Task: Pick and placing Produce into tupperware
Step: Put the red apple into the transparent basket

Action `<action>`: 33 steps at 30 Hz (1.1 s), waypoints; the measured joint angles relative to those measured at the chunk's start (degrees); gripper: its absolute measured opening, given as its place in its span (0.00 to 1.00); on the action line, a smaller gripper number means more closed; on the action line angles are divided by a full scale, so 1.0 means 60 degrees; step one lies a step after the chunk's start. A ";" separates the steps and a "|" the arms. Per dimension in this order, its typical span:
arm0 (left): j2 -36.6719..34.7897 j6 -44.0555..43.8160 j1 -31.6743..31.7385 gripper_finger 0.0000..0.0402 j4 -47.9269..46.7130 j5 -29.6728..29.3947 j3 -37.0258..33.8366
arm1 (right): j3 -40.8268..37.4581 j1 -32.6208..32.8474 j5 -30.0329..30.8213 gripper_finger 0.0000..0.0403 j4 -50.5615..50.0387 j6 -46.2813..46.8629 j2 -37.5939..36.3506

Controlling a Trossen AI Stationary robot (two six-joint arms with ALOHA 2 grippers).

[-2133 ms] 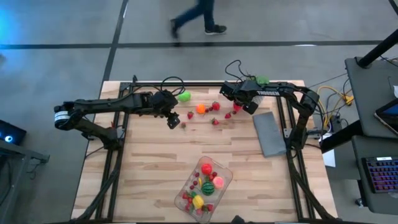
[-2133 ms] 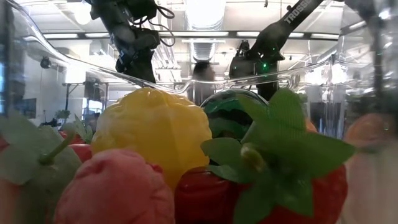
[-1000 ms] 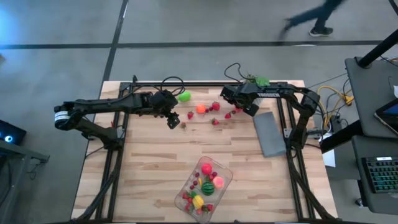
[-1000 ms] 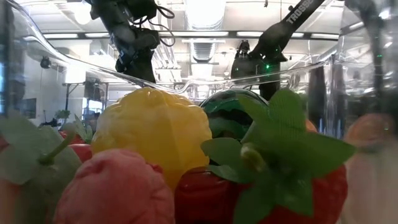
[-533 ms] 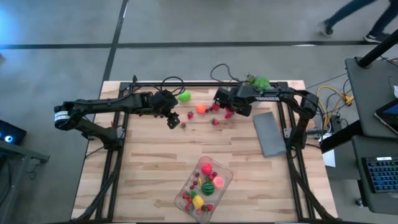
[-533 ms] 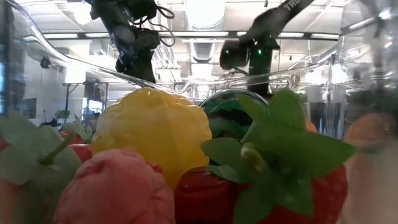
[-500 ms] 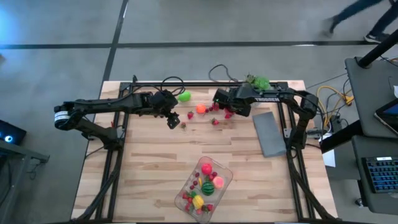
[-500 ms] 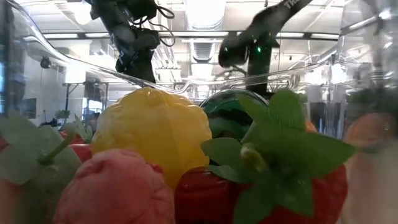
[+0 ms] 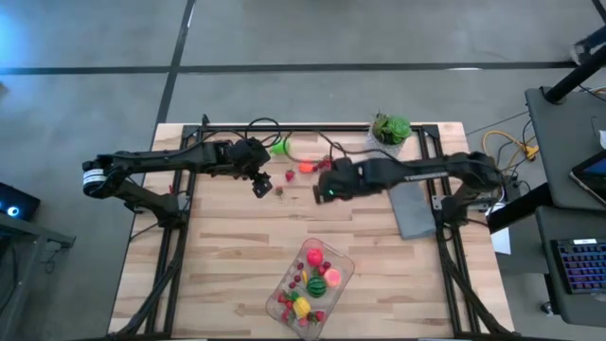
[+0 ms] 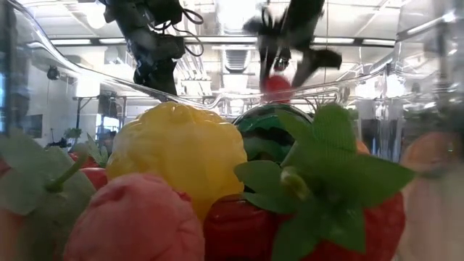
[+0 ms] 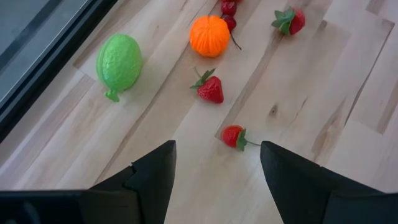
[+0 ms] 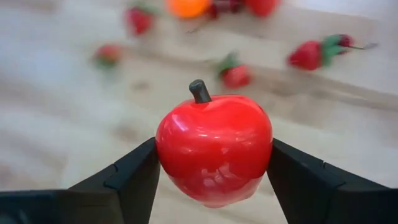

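Strawberries (image 12: pixel 308 55) lie scattered beyond the right end effector (image 12: pixel 214 163) clamping a red apple (image 12: pixel 213 147); left end effector (image 11: pixel 214 174) gapes partway.

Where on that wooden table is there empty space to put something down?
Bare wood lies between the clear plastic tupperware and the left gripper, and along the table's left edge. It is crowded around the orange fruit and scattered red strawberries.

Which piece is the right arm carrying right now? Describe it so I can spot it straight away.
Start at the wooden table and follow the right arm to the right gripper, over the table's middle. Between its fingers sits a red apple. Unlike the small leafy strawberries below, it is bigger, glossy and smooth, with a short dark stem.
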 joint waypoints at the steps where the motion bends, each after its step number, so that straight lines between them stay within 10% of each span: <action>1: 0.0000 0.0000 0.0000 0.55 -0.0007 0.0000 0.0000 | 0.0081 0.0267 0.0003 0.65 0.0007 -0.0195 -0.0144; 16: 0.0058 -0.0062 -0.0004 0.55 0.0073 0.0003 -0.0004 | 0.0485 0.4592 -0.0034 0.66 0.1419 -0.1089 -0.0430; 33: 0.0118 -0.1064 -0.0007 0.55 0.0040 0.0459 -0.0007 | 0.0460 0.4991 0.0777 0.78 0.1806 -0.1024 0.0422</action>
